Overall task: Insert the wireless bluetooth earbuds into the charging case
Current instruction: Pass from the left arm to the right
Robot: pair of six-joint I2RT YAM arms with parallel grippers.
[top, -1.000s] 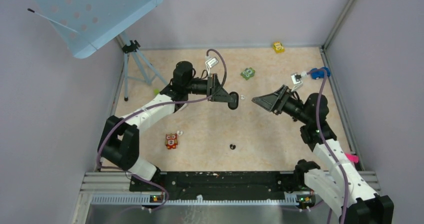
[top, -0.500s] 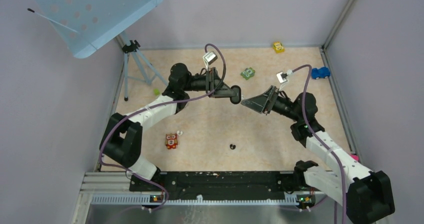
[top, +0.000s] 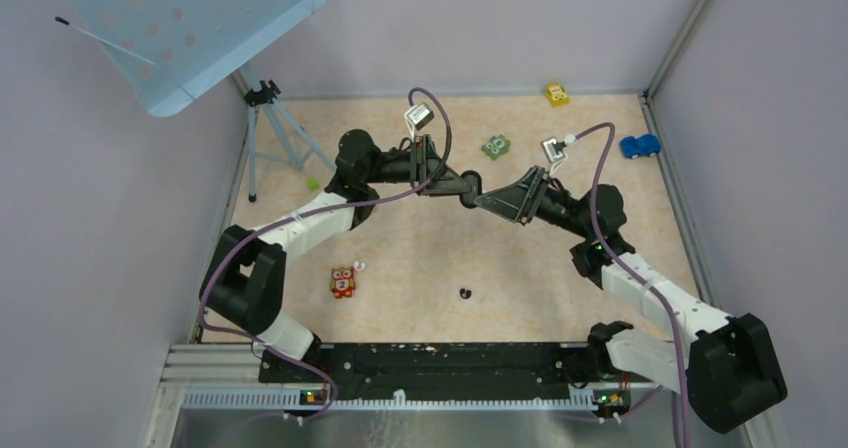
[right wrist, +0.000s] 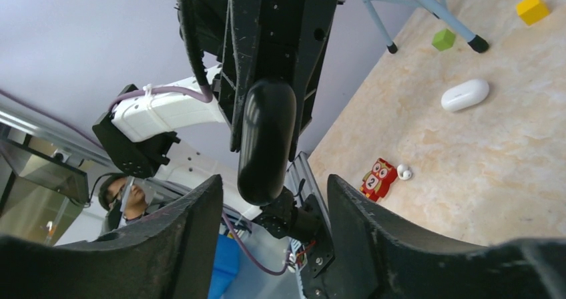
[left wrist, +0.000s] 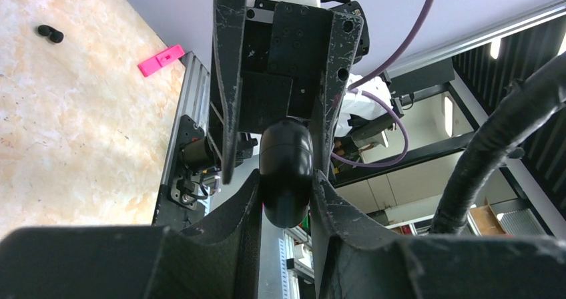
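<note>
My left gripper point(top: 462, 183) is shut on a black oval charging case point(left wrist: 286, 172), held in the air above the middle of the table. My right gripper point(top: 482, 200) faces it, open. Its fingers point(right wrist: 193, 212) stand on either side of the case's free end point(right wrist: 267, 139), with a gap on both sides. A black earbud point(top: 465, 292) lies on the table nearer the arm bases and another, under my right arm, shows in the left wrist view. A white earbud point(right wrist: 403, 172) lies beside the owl toy. A white oval case point(right wrist: 465, 95) lies on the table near the tripod.
A red owl toy point(top: 342, 282) sits left of centre. A green toy point(top: 495, 147), a yellow toy point(top: 557, 94) and a blue car point(top: 639, 145) stand at the back. A tripod point(top: 270, 128) and a small green cube point(top: 313, 182) are at the left wall.
My right gripper has swung left until its fingers flank the black case, and its jaws have narrowed a little. The left gripper has shifted slightly back with the case.
</note>
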